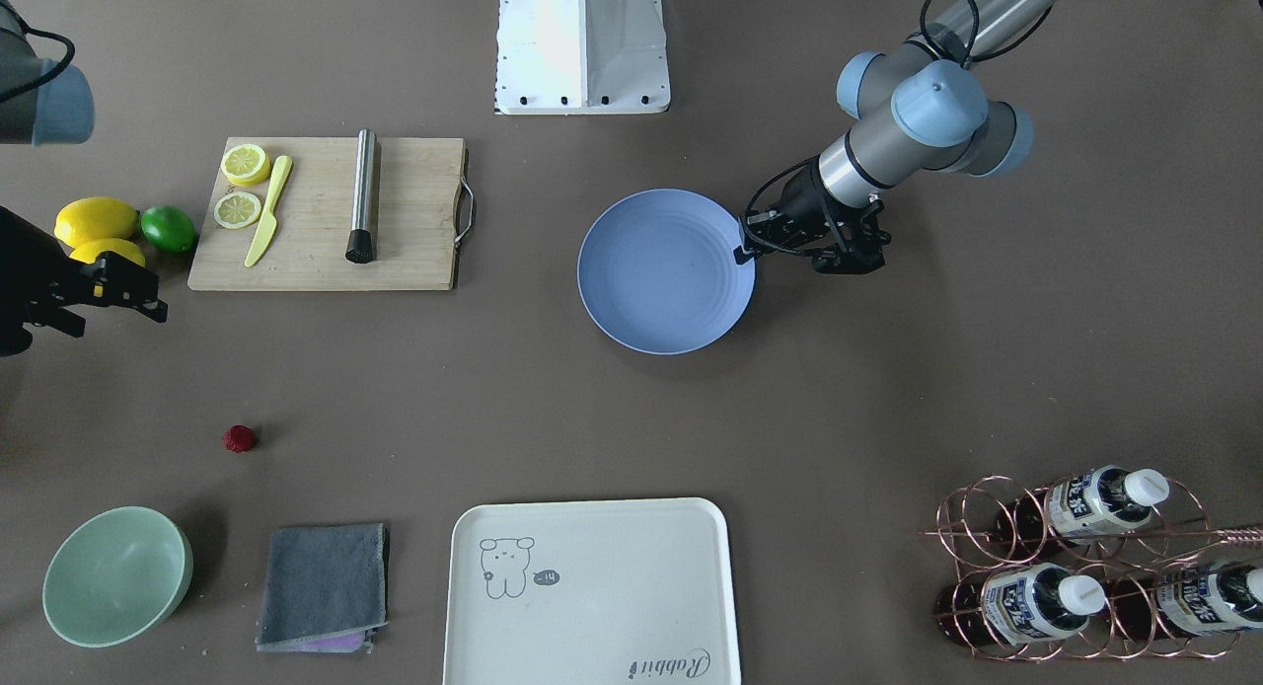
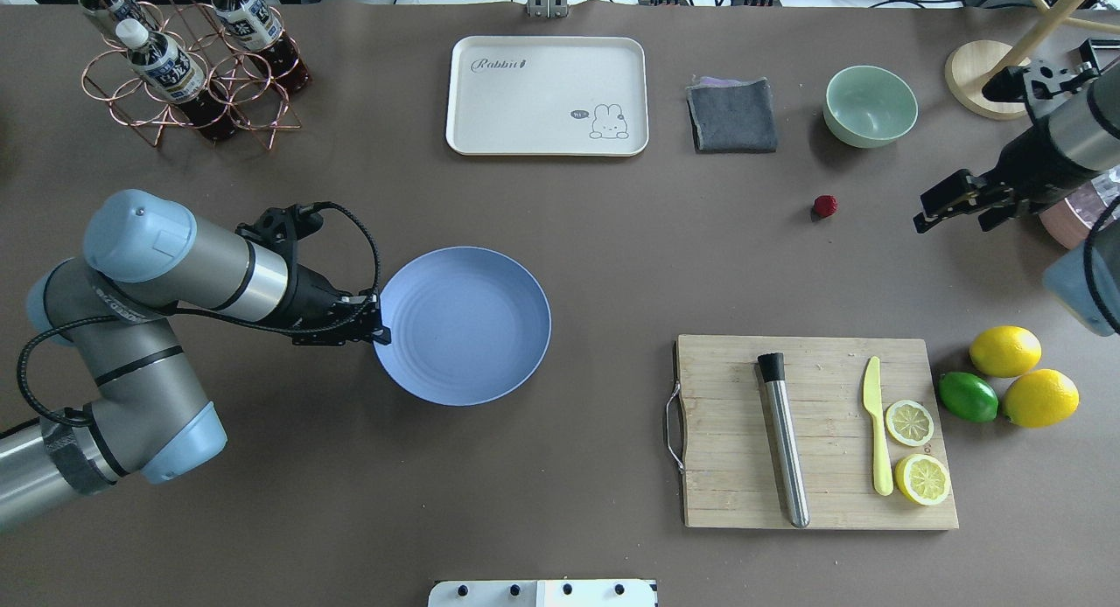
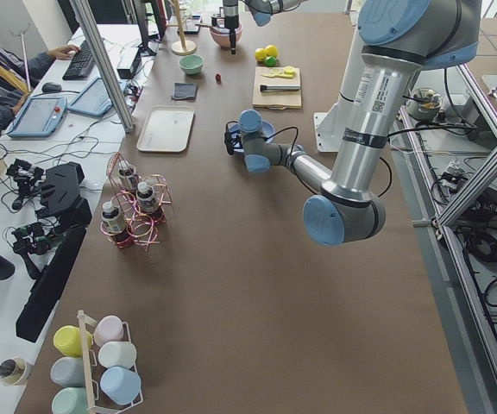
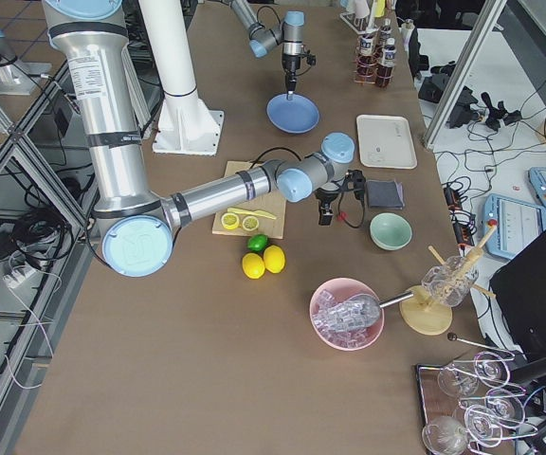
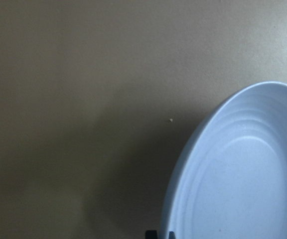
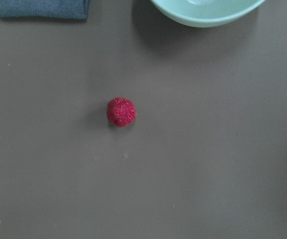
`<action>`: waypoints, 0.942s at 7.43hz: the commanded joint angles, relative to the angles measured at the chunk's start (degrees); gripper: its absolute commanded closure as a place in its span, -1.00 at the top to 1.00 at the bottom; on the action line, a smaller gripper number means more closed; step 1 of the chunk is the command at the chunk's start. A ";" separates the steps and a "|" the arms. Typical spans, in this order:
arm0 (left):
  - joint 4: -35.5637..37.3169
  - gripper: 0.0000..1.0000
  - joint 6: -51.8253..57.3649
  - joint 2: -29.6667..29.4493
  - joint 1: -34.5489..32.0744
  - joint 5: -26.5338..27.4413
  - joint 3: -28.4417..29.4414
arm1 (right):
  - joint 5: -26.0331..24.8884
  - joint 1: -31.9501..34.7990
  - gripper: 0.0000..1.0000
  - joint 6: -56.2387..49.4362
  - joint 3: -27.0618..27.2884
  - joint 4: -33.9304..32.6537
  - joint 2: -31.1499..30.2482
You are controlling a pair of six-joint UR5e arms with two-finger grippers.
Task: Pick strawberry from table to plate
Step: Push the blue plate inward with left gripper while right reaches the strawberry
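On the bench [image 2: 612, 266], toward the robot's right, found the strawberry [image 2: 824, 206] lying alone on the bare brown surface, well apart from the blue plate [image 2: 464, 327] near the middle. Saw it centred under the right wrist camera, with only slivers of a mint bowl [image 6: 206, 12] and a grey cloth [image 6: 36, 8], both cut off by the top edge. Had to read the right tool [image 2: 958, 218] from overhead instead: released, jaws spread, grasping nothing, poised near the strawberry on its right side and apart from it.

Noted the left tool [image 2: 382, 333] at the plate's left rim, clenched on it and holding the plate. Could make out its touch with the rim. Got only part of the plate from the left wrist camera, cut off at the right and bottom, plus two dark tips at the lower edge.

Found the bowl and cloth near the strawberry on its far side, and a white tray [image 2: 547, 95] further left. Nearer the robot, saw a wooden cutting board [image 2: 726, 388] bearing a steel cylinder [image 2: 783, 441], a yellow knife [image 2: 878, 436] and two lemon slices [image 2: 910, 422]. Just beside its right edge, spotted two lemons [image 2: 1006, 351] and a lime [image 2: 968, 396], with one lemon partly hidden behind the right tool in the front-facing view.
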 commanded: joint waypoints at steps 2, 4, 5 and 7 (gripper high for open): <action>2.51 -1.00 -3.85 -4.34 6.12 7.22 -0.09 | -3.49 -3.67 0.90 1.10 -9.38 1.29 8.56; 2.51 -1.00 -3.86 -4.70 6.84 7.50 0.17 | -5.86 -5.60 0.86 2.49 -12.64 2.95 11.21; 3.38 -1.00 -3.86 -5.74 7.19 7.59 0.43 | -7.18 -5.78 0.82 2.51 -15.09 4.44 12.18; 4.00 -1.00 -3.86 -6.11 7.54 7.59 0.43 | -9.89 -6.31 0.76 2.42 -19.67 7.95 13.58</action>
